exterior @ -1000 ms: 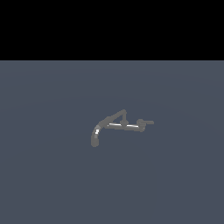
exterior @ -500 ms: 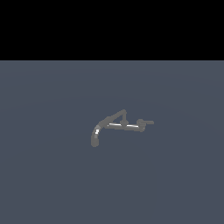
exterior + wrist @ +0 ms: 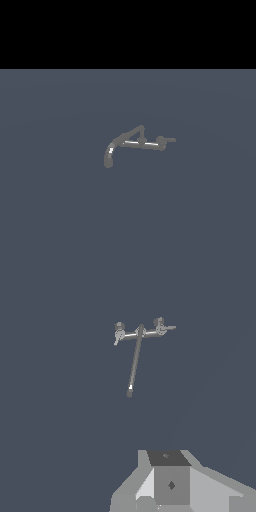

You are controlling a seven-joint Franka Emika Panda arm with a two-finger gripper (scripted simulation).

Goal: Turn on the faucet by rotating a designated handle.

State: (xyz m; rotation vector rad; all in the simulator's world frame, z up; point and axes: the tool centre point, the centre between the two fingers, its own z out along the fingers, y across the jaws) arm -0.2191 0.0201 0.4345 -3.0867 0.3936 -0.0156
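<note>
The faucet is a small dull-grey fixture on the dark floor, with a hooked spout curving toward the exterior view's left. A shiny straight bar runs across it. The handle is the short lever stub with a round hub at the bar's end on the exterior view's right. A longer slanted rod rises to a peak behind the bar. The wrist view looks down on the faucet and its handle. My gripper shows only there, well away from the faucet, fingers together with no gap and holding nothing.
A flat dark blue-grey floor spreads all around the faucet. A black band fills the upper part of the exterior view. No arm shows in the exterior view.
</note>
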